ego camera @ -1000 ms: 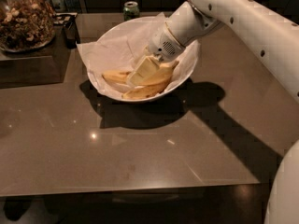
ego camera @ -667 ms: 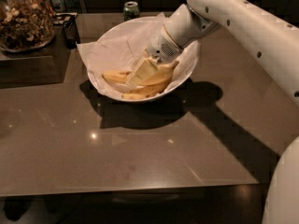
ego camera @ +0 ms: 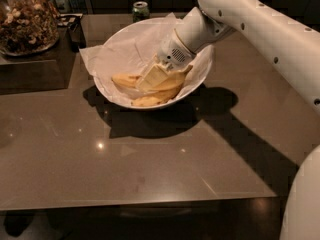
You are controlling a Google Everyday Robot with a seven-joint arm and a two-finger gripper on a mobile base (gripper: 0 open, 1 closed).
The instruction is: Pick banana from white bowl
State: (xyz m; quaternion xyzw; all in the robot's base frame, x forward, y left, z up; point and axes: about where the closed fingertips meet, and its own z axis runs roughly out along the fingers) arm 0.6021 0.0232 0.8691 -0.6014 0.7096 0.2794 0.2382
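The white bowl [ego camera: 200, 76] stands on the dark table, lined with crumpled white paper. Two yellow bananas lie in it. The banana [ego camera: 124, 80], longer and thicker, lies across the middle of the bowl. A smaller banana [ego camera: 150, 100] lies in front of it near the rim. My gripper [ego camera: 152, 77] reaches down into the bowl from the upper right and sits right on the middle of the longer banana, covering part of it. The white arm runs off to the right edge.
A glass jar of nuts [ego camera: 25, 19] stands at the back left on a raised dark ledge [ego camera: 35, 74]. A green can [ego camera: 140, 9] stands behind the bowl. The table's front edge [ego camera: 135, 201] runs across below.
The arm has barely moved above the bowl. The gripper stays at the longer banana, and both bananas lie where they were.
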